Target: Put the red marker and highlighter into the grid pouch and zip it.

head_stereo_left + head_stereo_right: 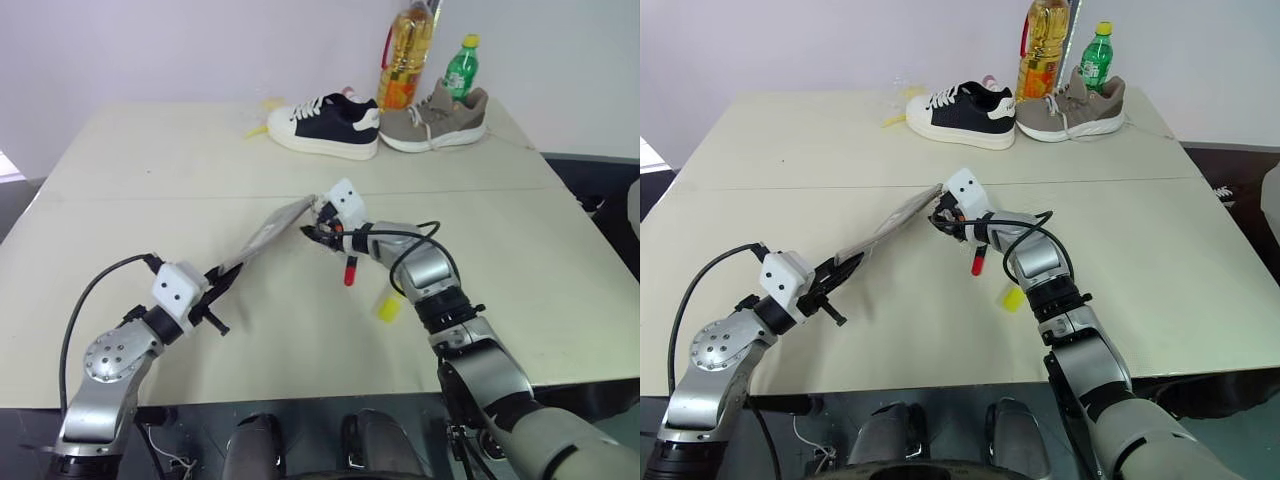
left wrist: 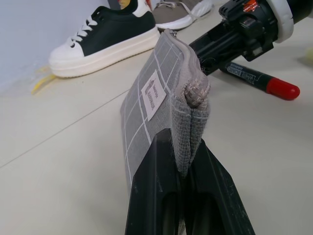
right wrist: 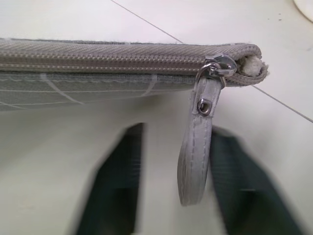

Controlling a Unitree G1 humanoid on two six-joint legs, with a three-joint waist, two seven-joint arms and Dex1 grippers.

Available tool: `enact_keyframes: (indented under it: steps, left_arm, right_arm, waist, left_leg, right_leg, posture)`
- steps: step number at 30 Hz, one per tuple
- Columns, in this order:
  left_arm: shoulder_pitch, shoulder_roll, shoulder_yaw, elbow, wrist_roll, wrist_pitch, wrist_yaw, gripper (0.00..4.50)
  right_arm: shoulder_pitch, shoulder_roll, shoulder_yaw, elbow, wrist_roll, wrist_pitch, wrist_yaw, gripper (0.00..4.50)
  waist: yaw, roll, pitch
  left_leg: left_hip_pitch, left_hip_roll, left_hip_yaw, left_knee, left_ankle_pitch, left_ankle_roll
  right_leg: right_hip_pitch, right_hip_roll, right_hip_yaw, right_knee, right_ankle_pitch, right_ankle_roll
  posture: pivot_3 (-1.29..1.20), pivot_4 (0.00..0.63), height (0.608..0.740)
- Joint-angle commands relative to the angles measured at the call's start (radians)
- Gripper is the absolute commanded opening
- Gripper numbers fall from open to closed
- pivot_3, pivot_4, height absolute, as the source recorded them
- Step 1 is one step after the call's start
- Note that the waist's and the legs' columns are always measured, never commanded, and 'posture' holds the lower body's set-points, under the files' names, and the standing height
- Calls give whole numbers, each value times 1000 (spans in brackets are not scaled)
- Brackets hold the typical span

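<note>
My left gripper (image 1: 226, 272) is shut on one end of the grid pouch (image 1: 270, 232), holding it tilted up off the table. The pouch's zip (image 3: 98, 62) runs closed to its slider at the far end. There my right gripper (image 3: 177, 128) is open, with the hanging pull tab (image 3: 194, 147) between its fingers but not pinched. The red marker (image 1: 350, 271) lies on the table under my right wrist. Just nearer to me on the table lies the yellow highlighter (image 1: 388, 308). The marker (image 2: 259, 81) also appears beyond the pouch (image 2: 151, 98) in the left wrist view.
At the table's far edge stand a black-and-white sneaker (image 1: 325, 126), a grey sneaker (image 1: 436, 120), an oil bottle (image 1: 405, 55) and a green bottle (image 1: 460, 66). A seam (image 1: 150, 196) crosses the beige table.
</note>
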Motion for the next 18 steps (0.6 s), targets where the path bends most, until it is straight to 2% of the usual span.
enact_keyframes:
  steps: [1,10,18]
  left_arm:
    - [-1,8,-3,-43,9,-5,3,0]
    - [-56,-30,-61,5,98,-10,64,0]
    - [-158,-114,-135,71,144,5,125,0]
  right_arm:
    - [-11,-9,-13,-60,6,-12,14,44]
    - [51,-119,119,-290,-47,17,148,44]
    - [71,-181,182,-452,-54,57,231,44]
  waist:
    - [-1,0,0]
    - [1,0,0]
    - [1,0,0]
  left_leg:
    - [0,0,0,0,0,0]
    - [0,0,0,0,0,0]
    - [0,0,0,0,0,0]
  right_leg:
    - [0,0,0,0,0,0]
    - [0,0,0,0,0,0]
    - [0,0,0,0,0,0]
  posture:
    - [0,150,705]
    - [0,150,705]
    - [0,150,705]
